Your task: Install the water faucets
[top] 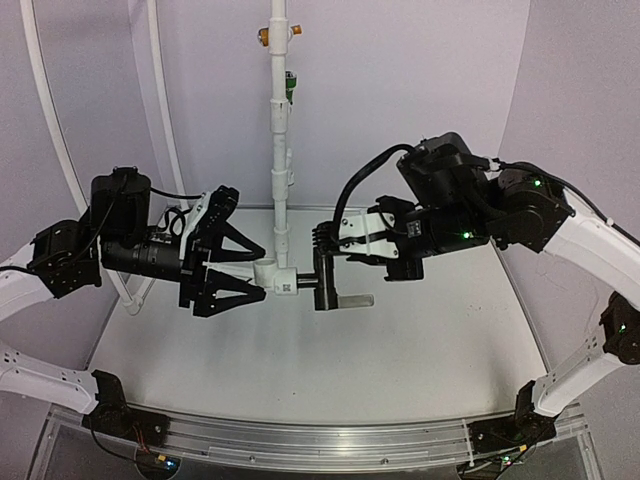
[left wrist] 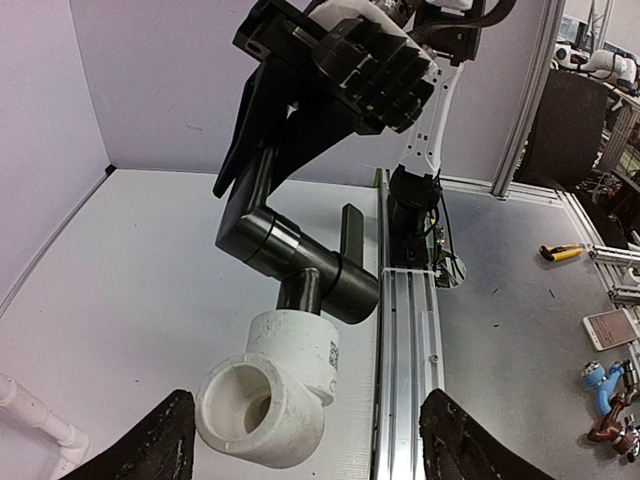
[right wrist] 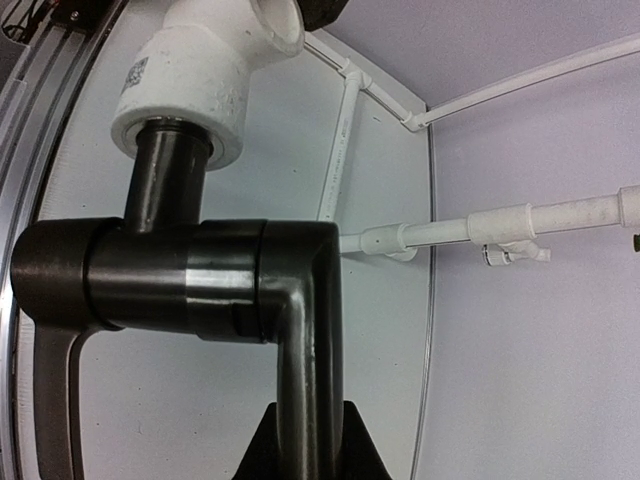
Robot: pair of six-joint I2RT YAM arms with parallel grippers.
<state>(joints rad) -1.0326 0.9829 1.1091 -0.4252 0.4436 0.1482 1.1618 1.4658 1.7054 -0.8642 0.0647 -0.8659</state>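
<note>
The black faucet (top: 328, 276) hangs in the air over the tabletop (top: 420, 360), in the middle between the two arms. Its short stem is poked into one mouth of the white fitting (top: 273, 279) at the bottom of the tall white pipe (top: 279, 150). The right jaws are pinching the faucet's smooth round neck. The left jaws are spread wide, one on each side of the white fitting. The left wrist view shows a gap on both sides, so they are not squeezing it.

That is the worry, I think. Nothing grips the fitting. If the right arm twists or pushes the faucet, the fitting and the thin pipe can turn or bend along with it. Then the faucet gets no tighter. The stem could also go in crooked and jam if the push is not straight. The neck is round and shiny, so it may slip in the right jaws. If the left jaws shut off-centre, they could knock the fitting sideways.

There is no box, bowl or tray to see. The only hollow thing is the white fitting. One mouth holds the faucet's stem. Another mouth faces the left wrist camera, and I see its pale, empty inside.
</note>
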